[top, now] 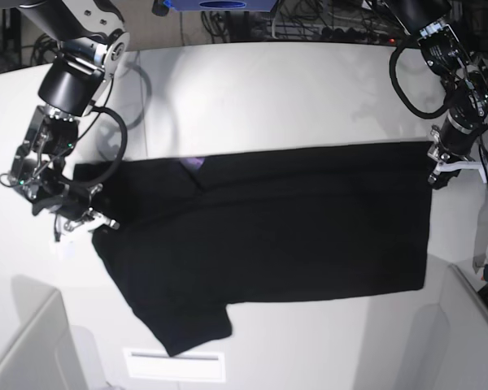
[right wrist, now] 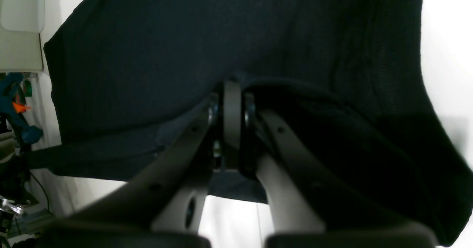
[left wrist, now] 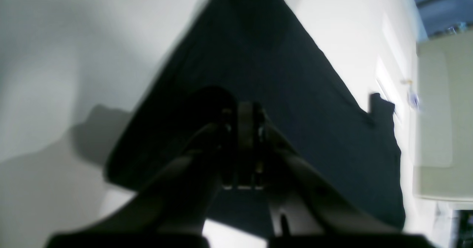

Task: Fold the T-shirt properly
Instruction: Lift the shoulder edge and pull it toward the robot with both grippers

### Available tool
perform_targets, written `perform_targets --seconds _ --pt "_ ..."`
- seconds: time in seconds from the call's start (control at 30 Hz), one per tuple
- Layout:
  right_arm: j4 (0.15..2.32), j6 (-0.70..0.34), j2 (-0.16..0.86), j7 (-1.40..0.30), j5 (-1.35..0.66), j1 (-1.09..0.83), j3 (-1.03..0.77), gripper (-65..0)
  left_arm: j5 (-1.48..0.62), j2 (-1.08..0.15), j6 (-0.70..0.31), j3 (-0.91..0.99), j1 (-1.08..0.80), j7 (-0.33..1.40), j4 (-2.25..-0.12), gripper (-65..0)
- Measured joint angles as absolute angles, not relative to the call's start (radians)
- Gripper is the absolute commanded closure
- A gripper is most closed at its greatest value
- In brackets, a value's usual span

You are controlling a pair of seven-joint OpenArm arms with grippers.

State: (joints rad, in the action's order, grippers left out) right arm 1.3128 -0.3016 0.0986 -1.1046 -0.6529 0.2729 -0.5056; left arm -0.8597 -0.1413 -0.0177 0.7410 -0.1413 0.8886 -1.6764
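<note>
1. The T-shirt lies spread across the white desk, its length running side to side in the base view; one long fold along its body seems made, since the far edge is straight and only one sleeve sticks out at the near left corner; a scrap of purple shows near the collar.
2. The left hand sits at the shirt's far right corner in the base view; its fingers are together and look clamped on the hem, though that wrist view is dark and blurred, so this is a judgement.
3. The right hand is at the shirt's left end; its fingers are pressed together with a roll of black cloth bunched against them, so it looks clamped on the shirt.
4. Left to do, as I judge it: tuck in the loose sleeve, then bring one end over the other to make a compact packet.
5. The cloth is matte black knit, soft and limp, with fine ribs visible in the right wrist view; the desk is smooth, pale and slightly glossy.
</note>
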Motion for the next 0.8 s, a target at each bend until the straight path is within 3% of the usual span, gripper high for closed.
perform_targets --seconds 0.7,0.77,0.8 --pt "1.262 -0.302 0.093 -1.099 -0.653 0.323 -0.506 -0.3 -0.838 -0.142 -0.011 0.741 -0.088 0.89 -1.672 0.0" --pt "1.262 -0.302 0.096 -1.098 -0.653 0.323 -0.507 -12.2 -0.838 -0.142 -0.01 0.741 -0.088 0.891 -1.672 -1.2" --pt "1.263 -0.302 0.096 -1.099 -0.654 0.322 -0.511 -18.6 -0.838 -0.142 -0.01 0.742 -0.089 0.891 -1.672 -8.2"
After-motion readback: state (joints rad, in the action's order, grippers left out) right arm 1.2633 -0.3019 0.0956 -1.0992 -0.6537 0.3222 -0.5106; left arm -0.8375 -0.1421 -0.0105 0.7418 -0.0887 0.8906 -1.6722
